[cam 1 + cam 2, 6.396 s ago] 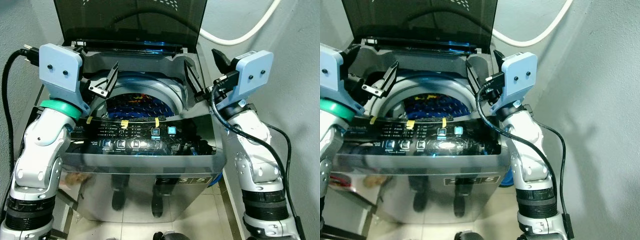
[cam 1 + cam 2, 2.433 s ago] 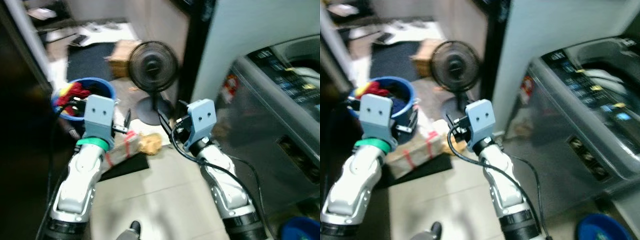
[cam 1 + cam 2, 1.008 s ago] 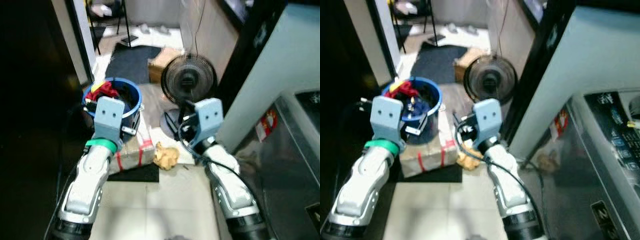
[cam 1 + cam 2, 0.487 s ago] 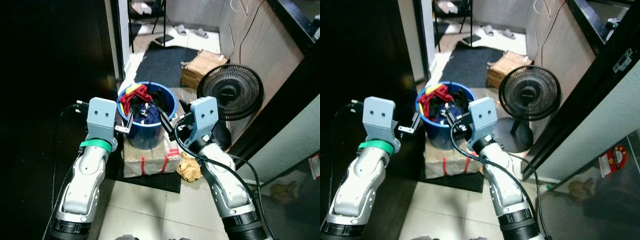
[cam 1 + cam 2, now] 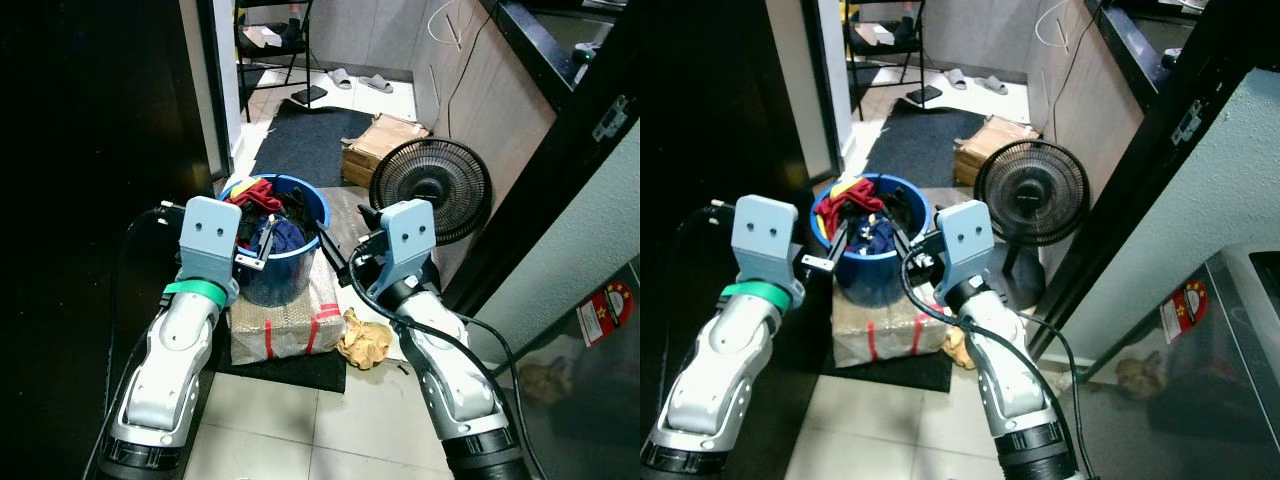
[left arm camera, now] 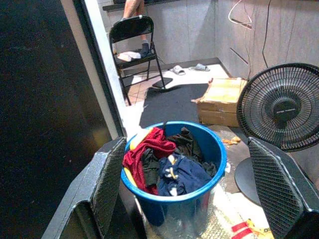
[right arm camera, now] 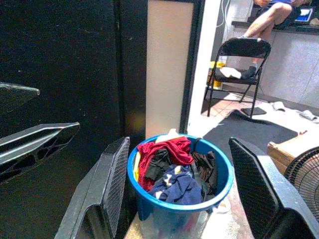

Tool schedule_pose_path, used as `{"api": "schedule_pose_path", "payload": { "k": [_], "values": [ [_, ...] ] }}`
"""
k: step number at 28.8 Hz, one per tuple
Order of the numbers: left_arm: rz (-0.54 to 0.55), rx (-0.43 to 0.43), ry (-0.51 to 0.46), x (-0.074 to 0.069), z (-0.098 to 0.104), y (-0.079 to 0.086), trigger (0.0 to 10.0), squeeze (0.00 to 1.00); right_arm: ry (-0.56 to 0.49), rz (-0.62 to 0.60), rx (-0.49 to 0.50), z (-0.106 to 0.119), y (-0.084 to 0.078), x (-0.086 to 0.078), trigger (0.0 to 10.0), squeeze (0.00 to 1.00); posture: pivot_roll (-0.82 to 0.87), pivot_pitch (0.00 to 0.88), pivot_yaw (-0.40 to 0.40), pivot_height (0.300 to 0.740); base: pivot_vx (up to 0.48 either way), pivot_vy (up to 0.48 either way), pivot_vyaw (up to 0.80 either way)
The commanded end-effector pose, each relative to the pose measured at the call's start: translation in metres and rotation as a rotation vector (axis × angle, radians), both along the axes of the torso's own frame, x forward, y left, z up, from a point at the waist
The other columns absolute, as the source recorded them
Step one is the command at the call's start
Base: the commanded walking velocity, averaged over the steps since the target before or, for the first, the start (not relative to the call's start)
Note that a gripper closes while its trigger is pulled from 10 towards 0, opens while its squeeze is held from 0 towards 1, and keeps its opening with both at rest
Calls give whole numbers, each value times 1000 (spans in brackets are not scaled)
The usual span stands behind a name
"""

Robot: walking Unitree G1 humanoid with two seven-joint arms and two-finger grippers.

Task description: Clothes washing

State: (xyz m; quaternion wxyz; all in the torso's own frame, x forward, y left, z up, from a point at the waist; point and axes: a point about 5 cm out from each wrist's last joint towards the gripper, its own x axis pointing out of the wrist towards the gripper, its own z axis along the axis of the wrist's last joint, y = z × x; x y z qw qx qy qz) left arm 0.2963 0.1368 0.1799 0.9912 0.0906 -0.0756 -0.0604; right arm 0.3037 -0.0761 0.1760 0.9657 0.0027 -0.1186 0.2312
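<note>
Blue bucket (image 5: 283,262) dead ahead, heaped with clothes (image 6: 164,162): red piece on top toward the dark doorway side, navy and black bundled beside it, a touch of yellow at the rim. Sits on a wrapped box (image 5: 283,336) banded with red tape, the box itself on a dark mat (image 5: 300,372) over pale floor tiles. Crumpled tan paper (image 5: 366,339) on the floor just beside the box, on the robot's right.

Left pincer (image 5: 252,249) up at the bucket's near-left rim, fingers (image 6: 108,179) spread wide, holding nothing, bucket framed between them in the wrist view. Right pincer (image 5: 340,262) at the bucket's right side, fingers (image 7: 112,181) likewise spread wide and empty, bucket centred between them. Both silver arms raised and bent, flanking the bucket.

Further out: black standing fan (image 5: 436,192) just right of the bucket, base on the floor. Behind it a cardboard box (image 5: 376,144) against the wooden wall. Dark rug (image 5: 305,140) beyond the bucket, slippers (image 5: 361,82) past that on the tiles. Black folding chair (image 6: 137,47) at the far end with a person's legs (image 7: 269,17) above it. Black door panel (image 5: 95,200) along the left side. At far right, grey washing machine side with a red sticker (image 5: 604,309).
</note>
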Motion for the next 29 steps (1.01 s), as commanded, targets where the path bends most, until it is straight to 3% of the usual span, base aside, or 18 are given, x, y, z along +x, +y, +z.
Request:
{"api": "schedule_pose_path", "payload": {
  "k": [1,29],
  "values": [
    [2,3,12,0,-4,-1,10000,0,11,1,-2,-2,0,-1,10000,0,18,0,-10,720,431,0,0],
    [7,3,16,0,-4,0,10000,0,16,3,2,-3,0,-2,10000,0,19,0,-7,720,454,0,0]
  ]
}}
